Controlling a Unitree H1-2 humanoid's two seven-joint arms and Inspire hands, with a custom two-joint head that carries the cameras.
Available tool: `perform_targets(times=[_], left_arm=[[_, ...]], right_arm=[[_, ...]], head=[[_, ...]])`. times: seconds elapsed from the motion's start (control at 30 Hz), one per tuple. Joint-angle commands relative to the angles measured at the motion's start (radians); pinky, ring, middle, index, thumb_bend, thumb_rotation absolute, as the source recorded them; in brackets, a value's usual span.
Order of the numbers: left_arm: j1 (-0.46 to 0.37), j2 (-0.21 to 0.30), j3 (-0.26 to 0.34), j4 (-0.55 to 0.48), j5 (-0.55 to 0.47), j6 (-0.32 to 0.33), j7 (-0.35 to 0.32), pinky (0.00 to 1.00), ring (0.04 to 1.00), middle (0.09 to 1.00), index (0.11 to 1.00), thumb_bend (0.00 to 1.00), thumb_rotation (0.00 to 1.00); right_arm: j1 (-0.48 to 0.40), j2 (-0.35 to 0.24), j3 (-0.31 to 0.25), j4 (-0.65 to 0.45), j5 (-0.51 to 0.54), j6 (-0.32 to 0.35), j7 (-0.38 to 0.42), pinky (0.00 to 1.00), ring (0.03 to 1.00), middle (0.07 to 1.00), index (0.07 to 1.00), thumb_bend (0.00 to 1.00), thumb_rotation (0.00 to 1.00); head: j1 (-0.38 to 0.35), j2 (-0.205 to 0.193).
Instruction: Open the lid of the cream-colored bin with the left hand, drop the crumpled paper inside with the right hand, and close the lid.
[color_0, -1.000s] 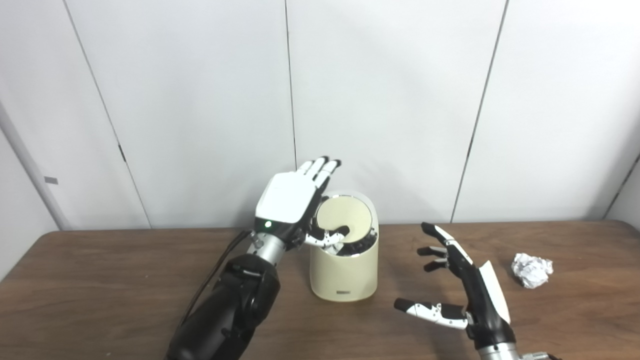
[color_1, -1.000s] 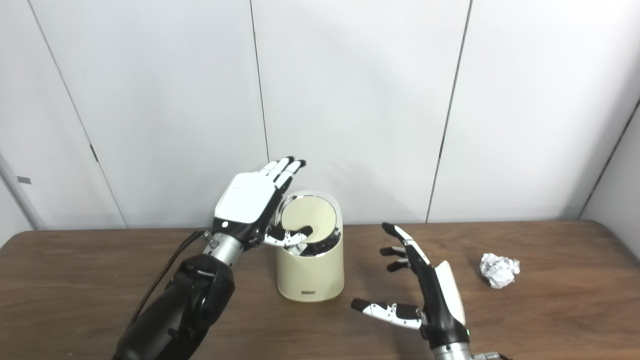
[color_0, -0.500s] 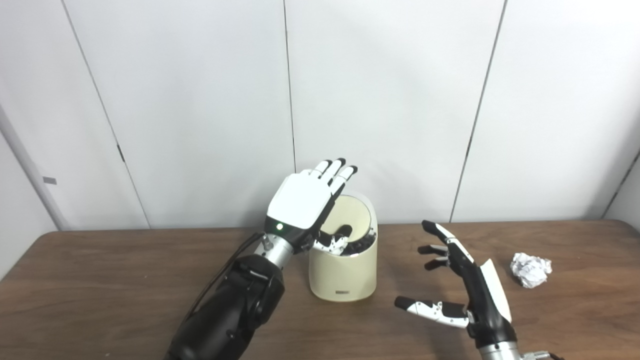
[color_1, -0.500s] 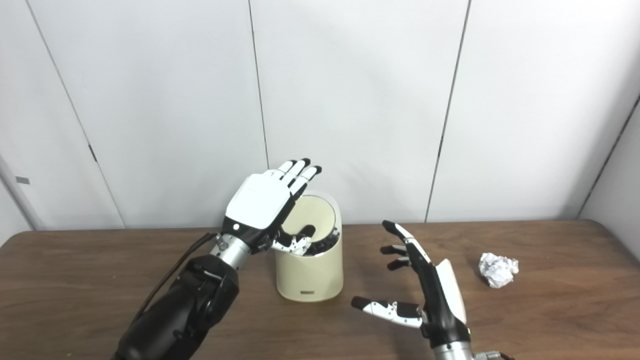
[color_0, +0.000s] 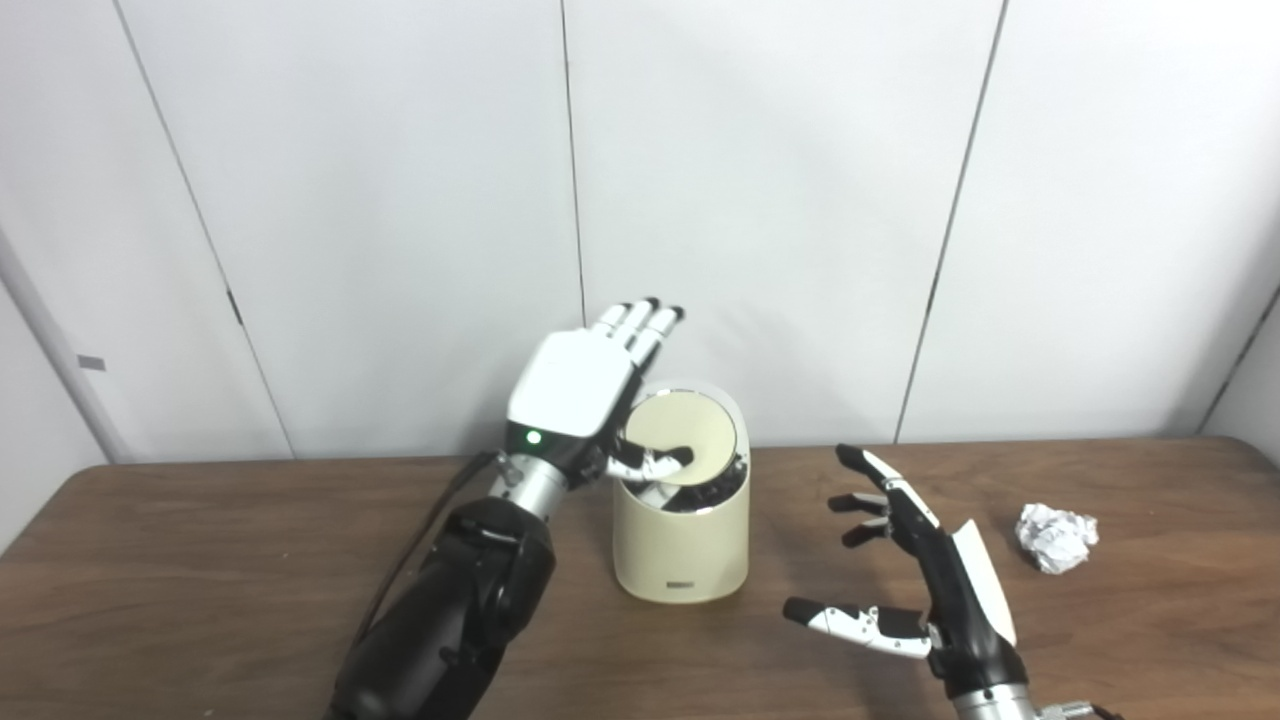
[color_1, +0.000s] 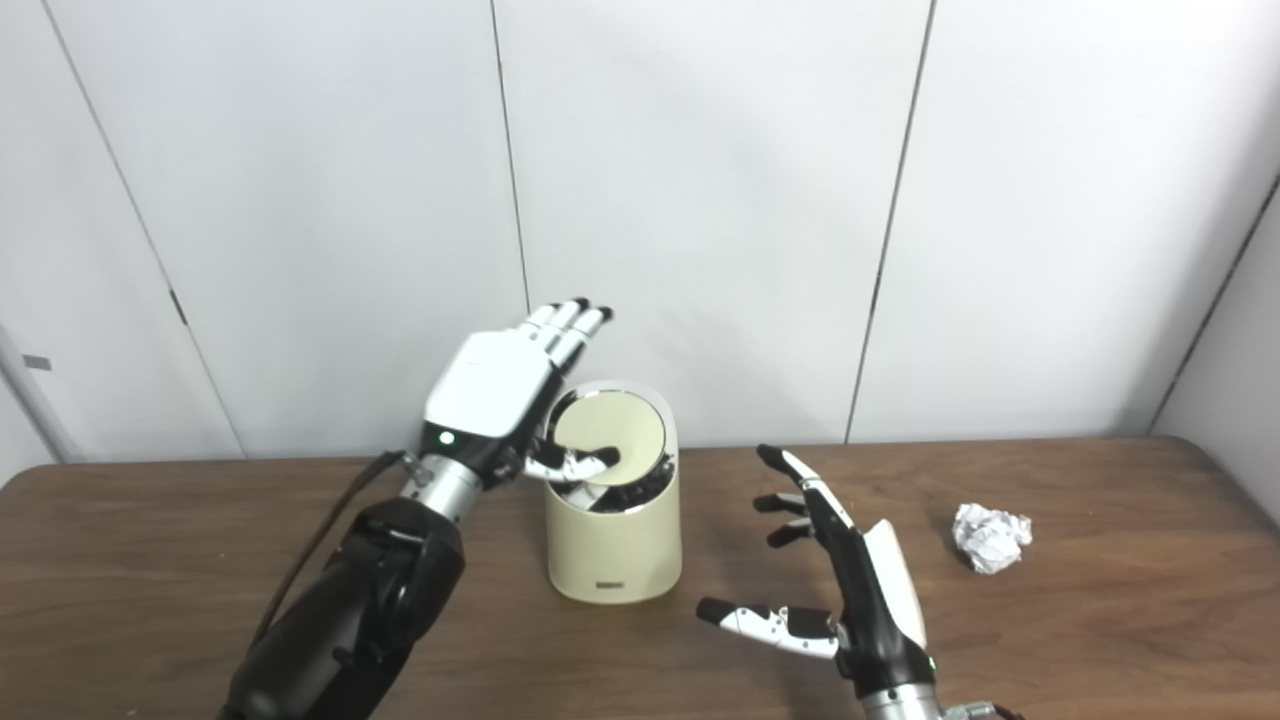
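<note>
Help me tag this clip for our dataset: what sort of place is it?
Probably a lab or test room, not a home: a bare wooden table against plain white wall panels, set only with a cream-colored bin and one crumpled paper.

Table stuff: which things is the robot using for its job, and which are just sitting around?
For the job:
cream-colored bin
lid, tilted open
crumpled paper, on the table
left hand, at the lid
right hand, open

Just there:
nothing else; only the table itself
</note>
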Motion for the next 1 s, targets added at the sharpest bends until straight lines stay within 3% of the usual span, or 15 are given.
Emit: perform_targets(times=[0.0,0.1,0.27,0.37,0.5,0.67,0.8,0.97], left_arm=[[-0.027,-0.022,0.064,-0.051,-0.086,0.008,0.013,0.72,0.918,0.959,0.967,0.94,0.26],[-0.024,-0.045,0.132,-0.072,-0.178,-0.006,0.018,0.7,0.9,0.954,0.951,0.87,0.26],[-0.026,-0.095,0.26,-0.077,-0.345,-0.04,0.083,0.62,0.814,0.878,0.903,0.76,0.24],[-0.018,-0.107,0.319,-0.067,-0.45,-0.092,0.101,0.62,0.824,0.881,0.904,0.72,0.21],[0.015,-0.098,0.338,-0.048,-0.516,-0.15,0.1,0.62,0.826,0.883,0.902,0.74,0.16],[0.087,-0.117,0.359,-0.087,-0.63,-0.116,0.053,0.65,0.836,0.883,0.9,0.75,0.17],[0.138,-0.119,0.345,-0.119,-0.635,-0.089,0.039,0.67,0.848,0.888,0.903,0.73,0.18],[0.14,-0.102,0.32,-0.113,-0.604,-0.08,0.029,0.69,0.867,0.893,0.914,0.78,0.16]], right_arm=[[-0.021,-0.003,0.002,-0.039,0.01,-0.006,-0.001,0.54,0.722,0.876,0.857,0.77,0.25],[-0.015,0.001,0.004,-0.051,0.016,0.008,0.009,0.54,0.72,0.879,0.858,0.76,0.24],[-0.011,0.0,0.008,-0.06,0.021,0.019,0.016,0.58,0.728,0.869,0.854,0.73,0.22],[-0.01,0.0,0.009,-0.06,0.031,0.022,0.021,0.59,0.728,0.828,0.846,0.72,0.22],[-0.009,0.001,0.008,-0.061,0.04,0.027,0.024,0.59,0.727,0.811,0.842,0.71,0.19],[-0.009,-0.002,0.004,-0.059,0.042,0.028,0.021,0.58,0.724,0.814,0.843,0.71,0.2],[-0.009,-0.004,0.003,-0.054,0.039,0.028,0.019,0.57,0.716,0.823,0.847,0.71,0.22],[-0.008,-0.004,0.001,-0.051,0.043,0.028,0.02,0.58,0.708,0.823,0.842,0.71,0.2]], head=[[0.0,0.002],[0.003,0.003],[0.005,0.004],[0.006,0.004],[0.006,0.005],[0.009,0.008],[0.011,0.006],[0.013,0.007]])
